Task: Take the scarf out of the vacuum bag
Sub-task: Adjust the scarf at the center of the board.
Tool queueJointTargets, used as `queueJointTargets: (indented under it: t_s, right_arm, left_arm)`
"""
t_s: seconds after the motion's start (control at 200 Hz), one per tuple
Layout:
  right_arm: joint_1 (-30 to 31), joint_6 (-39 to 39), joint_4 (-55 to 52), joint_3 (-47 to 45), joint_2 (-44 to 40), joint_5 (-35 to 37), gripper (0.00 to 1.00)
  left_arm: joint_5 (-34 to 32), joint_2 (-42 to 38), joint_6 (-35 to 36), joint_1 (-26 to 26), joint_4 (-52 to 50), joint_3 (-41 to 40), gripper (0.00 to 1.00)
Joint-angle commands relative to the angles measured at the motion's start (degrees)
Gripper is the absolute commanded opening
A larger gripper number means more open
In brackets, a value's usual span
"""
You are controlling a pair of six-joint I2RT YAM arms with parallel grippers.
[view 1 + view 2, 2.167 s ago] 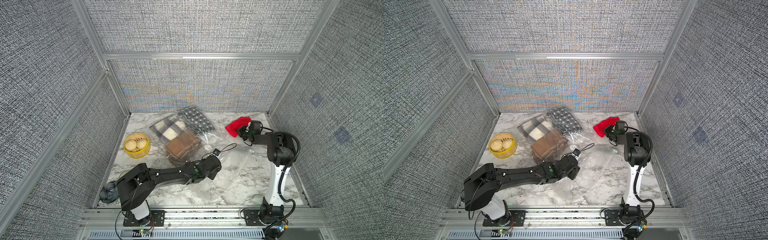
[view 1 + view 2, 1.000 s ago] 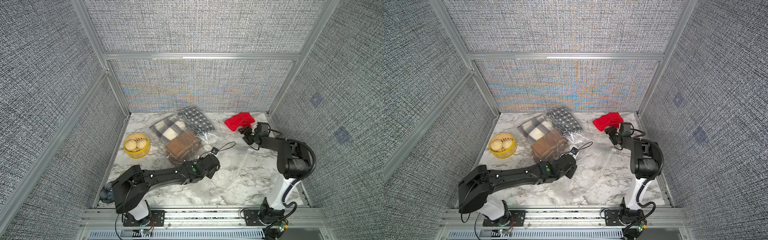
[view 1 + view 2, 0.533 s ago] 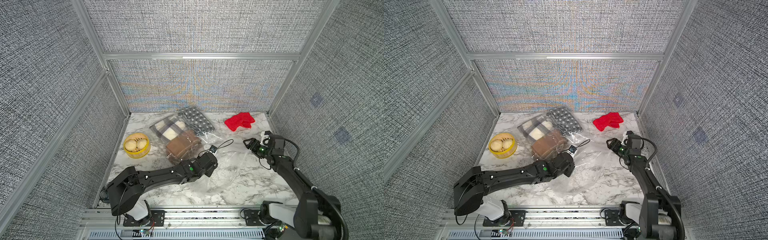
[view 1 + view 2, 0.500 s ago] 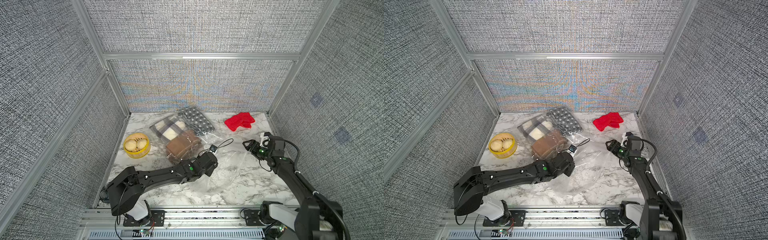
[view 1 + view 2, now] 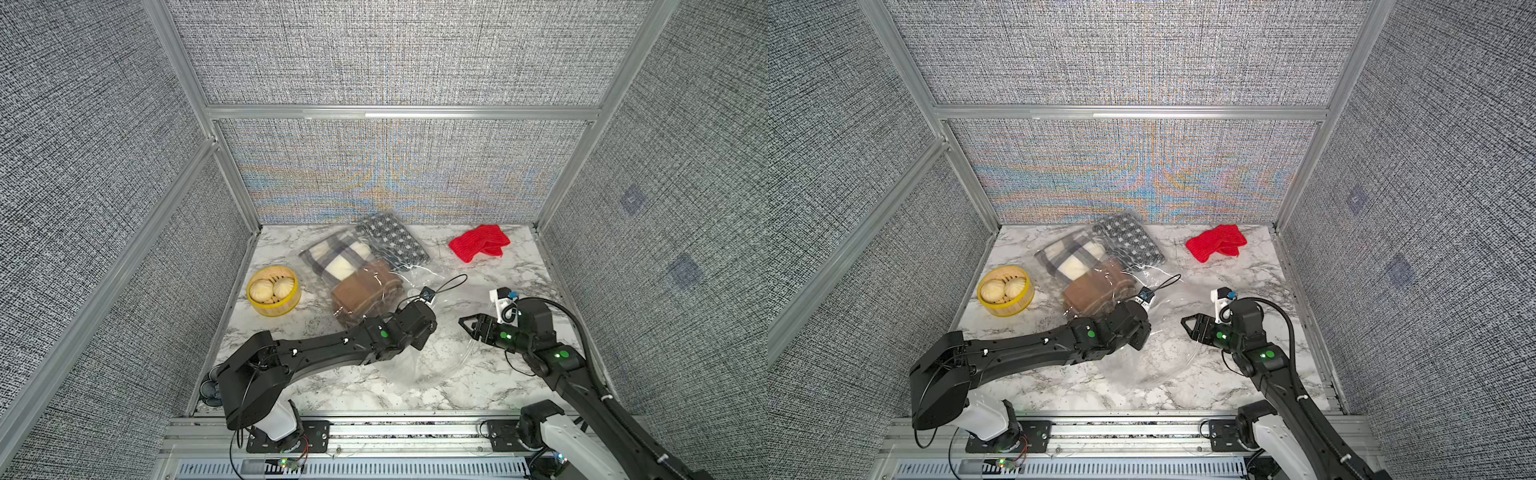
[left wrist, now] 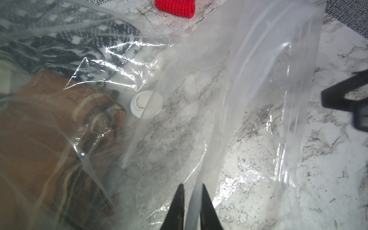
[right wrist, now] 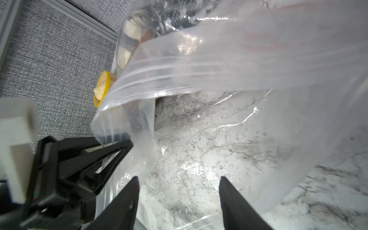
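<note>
step in hand looks like holding the bag open. the left jaws are pressed together on a strip of the vacuum bag (image 6: 249,99), pinching the clear plastic and lifting it, so the zip edge (image 7: 169,79) gapes right in front of the right jaws. the right jaws are spread with nothing between them, pointed into that mouth.

next move, my guess: the right jaws go in past the white valve cap (image 6: 146,104) and close on the brown scarf (image 5: 365,297), which sits inside the bag just beside the left jaws. the loose film could get pinched along with it.

count:
- one bag, one cap
- three scarves inside: brown, plaid (image 5: 338,259), black-and-white (image 5: 392,241)
- one red scarf (image 5: 478,248) out on the tabletop (image 5: 519,266), well away from both jaws
- one yellow steamer basket (image 5: 274,309) with two buns (image 5: 262,289)
</note>
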Motion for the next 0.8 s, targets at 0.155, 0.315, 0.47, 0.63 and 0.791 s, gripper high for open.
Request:
queueJointTargets:
  t_s: [0.155, 0.315, 0.47, 0.63, 0.791]
  right_arm:
    - [-10.34, 1.09, 10.65, 8.78, 8.3, -3.7, 0.69]
    - [-21.55, 8.17, 24.54, 12.55, 21.27, -19.53, 0.69]
    - [-17.94, 4.62, 24.23, 10.81, 20.39, -15.77, 0.63]
    - [-20.68, 0.49, 16.91, 17.0, 23.62, 1.41, 0.75]
    - [-25.89, 6.05, 21.66, 32.68, 43.56, 0.83, 0.74]
  left_arm:
    - [-2.17, -0.21, -0.58, 0.16, 0.05, -0.68, 0.12]
    - [-3.03, -0.22, -0.14, 0.41, 0.22, -0.43, 0.1]
    - [-2.61, -0.27, 0.08, 0.73, 0.62, -0.49, 0.08]
    - [-2.62, -1.31, 0.68, 1.01, -0.72, -0.11, 0.05]
    - [-2.77, -1.81, 0.94, 1.39, -0.74, 0.07, 0.05]
